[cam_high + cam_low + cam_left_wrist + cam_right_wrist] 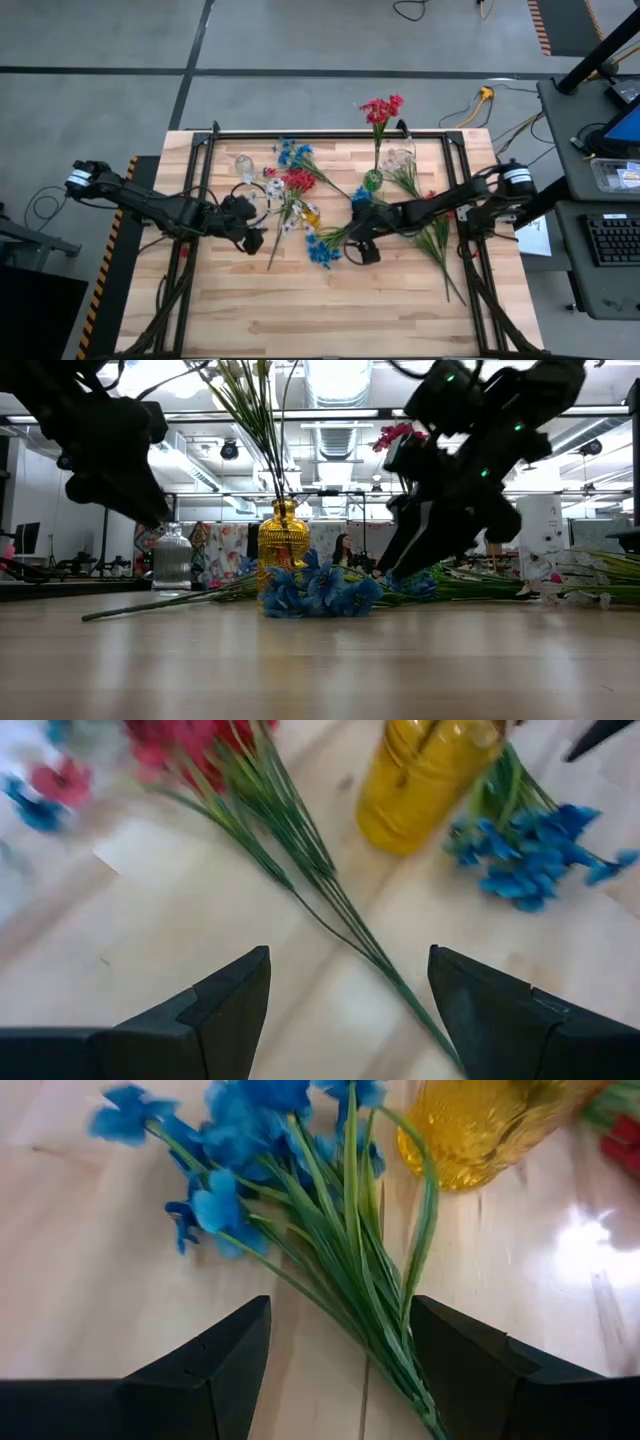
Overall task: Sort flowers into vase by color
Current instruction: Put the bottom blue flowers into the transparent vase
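Right tool (pixel 340 1370) is spread open, hovering low over the stems of a blue sprig (pixel 240 1170) lying flat on the worktop (pixel 350 310), blossoms just beside a yellow vase (pixel 480 1140); nothing gripped yet as far as I can see. Left tool (pixel 345 1010) is partly open and empty, hanging over a long green stem (pixel 330 910) that runs up to a red sprig (pixel 190 745) on the worktop. From the high view I count one red bunch (pixel 381 110) standing upright in a green vase (pixel 373 181) near the back edge, so I'd judge one colour as at least started. Most of the rest looks undone: a second blue sprig (pixel 295 155) and a red one (pixel 298 180) lie loose around mid-worktop, with more leafy stems (pixel 435 245) lying to the right. One clear vase looks empty, though I can't tell for sure. The low view shows green stalks rising from the yellow vase; their blossoms are out of frame. My read: early stage, blue pickup next.
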{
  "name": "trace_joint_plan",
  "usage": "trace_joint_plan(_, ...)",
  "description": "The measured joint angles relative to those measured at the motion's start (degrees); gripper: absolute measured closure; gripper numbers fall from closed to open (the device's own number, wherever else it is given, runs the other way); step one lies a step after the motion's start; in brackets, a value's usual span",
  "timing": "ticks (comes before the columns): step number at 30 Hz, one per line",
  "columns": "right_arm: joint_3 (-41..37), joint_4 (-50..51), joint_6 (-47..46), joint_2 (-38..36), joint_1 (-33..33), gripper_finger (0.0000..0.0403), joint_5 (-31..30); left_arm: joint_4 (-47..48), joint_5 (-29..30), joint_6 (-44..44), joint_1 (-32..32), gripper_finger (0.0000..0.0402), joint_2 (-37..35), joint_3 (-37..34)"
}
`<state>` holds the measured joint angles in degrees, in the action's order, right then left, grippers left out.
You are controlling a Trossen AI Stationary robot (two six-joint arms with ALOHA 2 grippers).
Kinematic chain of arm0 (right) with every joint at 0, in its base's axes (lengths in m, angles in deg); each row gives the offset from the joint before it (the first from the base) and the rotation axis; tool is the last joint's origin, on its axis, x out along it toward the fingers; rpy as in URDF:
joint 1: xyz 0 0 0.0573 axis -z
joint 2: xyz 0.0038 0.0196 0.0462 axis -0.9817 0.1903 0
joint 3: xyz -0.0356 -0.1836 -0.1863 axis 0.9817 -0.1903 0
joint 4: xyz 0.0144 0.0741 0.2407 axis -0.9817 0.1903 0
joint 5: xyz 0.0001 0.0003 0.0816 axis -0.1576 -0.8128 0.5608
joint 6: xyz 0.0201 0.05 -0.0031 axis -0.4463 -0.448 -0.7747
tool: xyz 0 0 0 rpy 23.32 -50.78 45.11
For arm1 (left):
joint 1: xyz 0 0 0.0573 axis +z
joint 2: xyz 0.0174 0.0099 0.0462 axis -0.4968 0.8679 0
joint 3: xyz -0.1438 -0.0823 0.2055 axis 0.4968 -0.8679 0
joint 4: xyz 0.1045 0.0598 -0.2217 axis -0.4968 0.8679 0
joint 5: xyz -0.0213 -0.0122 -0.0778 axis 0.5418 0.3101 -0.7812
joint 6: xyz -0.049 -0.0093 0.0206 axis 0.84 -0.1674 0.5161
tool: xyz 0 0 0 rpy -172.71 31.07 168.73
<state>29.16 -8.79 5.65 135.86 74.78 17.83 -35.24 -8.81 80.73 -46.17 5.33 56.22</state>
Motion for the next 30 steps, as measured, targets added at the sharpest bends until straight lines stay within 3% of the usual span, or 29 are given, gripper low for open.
trace_joint_plan(10,2.7,3.06,0.7,5.21,0.9,0.018,-4.79,2.28,-8.39,12.38,-8.22,0.0143,0.0,-0.91)
trace_joint_plan(16,2.76,3.39,0.56,6.05,1.24,0.0245,-3.97,2.04,-8.88,23.47,-18.7,0.0143,0.0,-0.91)
trace_joint_plan(24,2.65,5.62,2.33,4.53,1.13,0.0375,-1.48,0.86,-6.09,31.86,-29.02,0.0143,0.0,-0.94)
trace_joint_plan(30,2.59,11.54,1.76,-1.39,0.62,0.0383,-1.29,-5.92,1.56,29.66,-32.59,0.0143,0.94,-0.94)
